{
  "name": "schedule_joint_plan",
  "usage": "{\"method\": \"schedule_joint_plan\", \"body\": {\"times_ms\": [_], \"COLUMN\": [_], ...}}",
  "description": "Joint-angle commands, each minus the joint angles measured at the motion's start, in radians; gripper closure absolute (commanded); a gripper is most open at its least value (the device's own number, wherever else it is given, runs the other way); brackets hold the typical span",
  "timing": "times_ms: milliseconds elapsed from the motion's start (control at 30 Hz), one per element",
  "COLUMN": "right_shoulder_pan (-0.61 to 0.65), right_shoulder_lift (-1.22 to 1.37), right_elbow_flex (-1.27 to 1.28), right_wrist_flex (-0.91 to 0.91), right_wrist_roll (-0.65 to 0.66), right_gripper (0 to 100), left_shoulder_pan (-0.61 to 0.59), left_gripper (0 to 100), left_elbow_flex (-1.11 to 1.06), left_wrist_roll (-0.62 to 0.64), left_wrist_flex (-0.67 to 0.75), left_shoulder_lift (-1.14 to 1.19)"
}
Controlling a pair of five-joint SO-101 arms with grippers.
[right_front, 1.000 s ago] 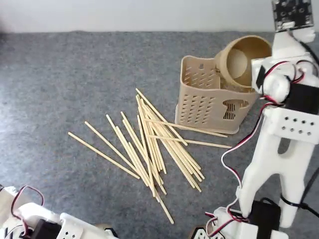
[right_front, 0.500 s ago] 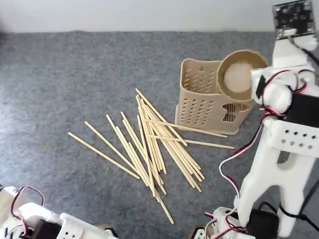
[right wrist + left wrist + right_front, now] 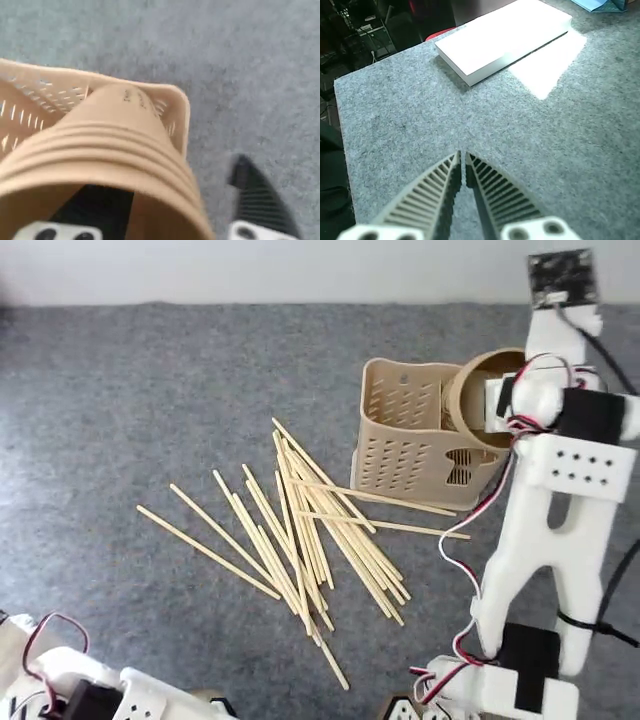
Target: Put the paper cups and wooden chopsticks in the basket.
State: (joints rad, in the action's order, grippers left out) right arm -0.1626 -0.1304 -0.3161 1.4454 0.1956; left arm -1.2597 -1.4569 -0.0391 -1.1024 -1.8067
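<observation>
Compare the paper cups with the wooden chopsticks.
The paper cups sit tilted at the basket rim, while the wooden chopsticks lie flat on the mat outside it. The cups are nested in a stack, the chopsticks scattered loose. The cups are wide and round, the chopsticks thin and straight. Both are pale tan.

the right arm point(image 3: 560, 470) has tipped the paper cups point(image 3: 468, 400) sideways and lowered them into the basket point(image 3: 400, 455).
</observation>
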Motion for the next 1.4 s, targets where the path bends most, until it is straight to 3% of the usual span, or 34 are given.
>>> {"method": "schedule_joint_plan", "body": {"times_ms": [0, 500, 700, 767, 967, 1033, 1367], "right_shoulder_pan": [0.01, 0.096, 0.091, 0.096, 0.108, 0.12, 0.14], "right_shoulder_lift": [-0.01, 0.001, 0.022, 0.018, -0.051, -0.064, -0.059], "right_elbow_flex": [-0.025, -0.025, -0.023, -0.023, -0.023, -0.023, -0.025], "right_wrist_flex": [-0.088, -0.303, -0.237, -0.208, -0.208, -0.202, -0.111], "right_wrist_roll": [-0.052, -0.087, -0.089, -0.089, -0.08, -0.043, 0.035], "right_gripper": [52.4, 52.3, 53.0, 58.2, 92.7, 99.6, 99.0], "left_shoulder_pan": [0.0, 0.0, 0.0, 0.0, 0.0, 0.0, -0.003], "left_gripper": [98, 98, 98, 98, 98, 98, 98], "left_elbow_flex": [0.007, 0.004, 0.004, 0.004, 0.004, 0.004, 0.004], "left_wrist_roll": [0.005, 0.005, 0.005, 0.005, 0.005, 0.005, 0.005], "left_wrist_flex": [0.017, 0.029, 0.029, 0.029, 0.029, 0.029, 0.029], "left_shoulder_lift": [-0.012, -0.012, -0.012, -0.012, -0.012, -0.012, -0.012]}}
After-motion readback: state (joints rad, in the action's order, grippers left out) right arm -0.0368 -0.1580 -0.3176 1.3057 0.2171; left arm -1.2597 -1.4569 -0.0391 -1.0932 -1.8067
